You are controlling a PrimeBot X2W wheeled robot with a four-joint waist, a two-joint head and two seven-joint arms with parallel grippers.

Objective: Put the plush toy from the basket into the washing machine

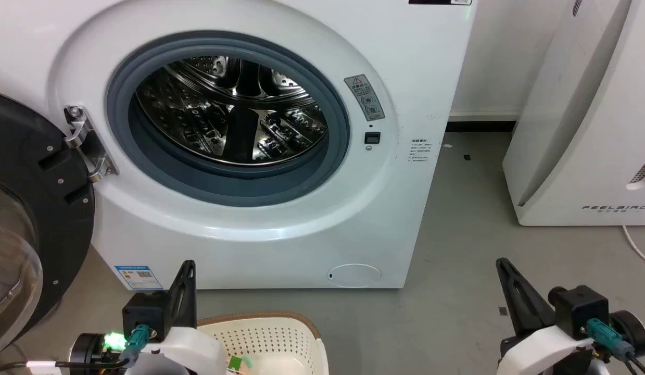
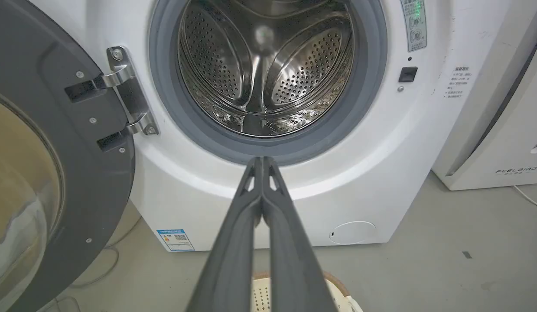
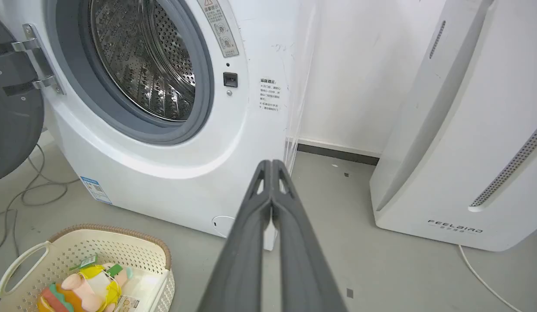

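Lying in the cream basket (image 3: 114,232), near the open washing machine (image 3: 173,190): plush toy (image 3: 77,284), peach-pink head, yellow, orange, red and green parts, green tag. Left gripper (image 2: 262,160) and right gripper (image 3: 271,163) closed, empty.

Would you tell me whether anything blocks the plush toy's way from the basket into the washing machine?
Nothing visible does: the plush toy lies uncovered in the basket, and the door of the washing machine is swung open, clear of the drum.

Grey floor (image 1: 457,234), white wall (image 3: 350,65) with dark skirting (image 1: 481,126), tall white FEELBIRD appliance (image 1: 577,130) alongside.
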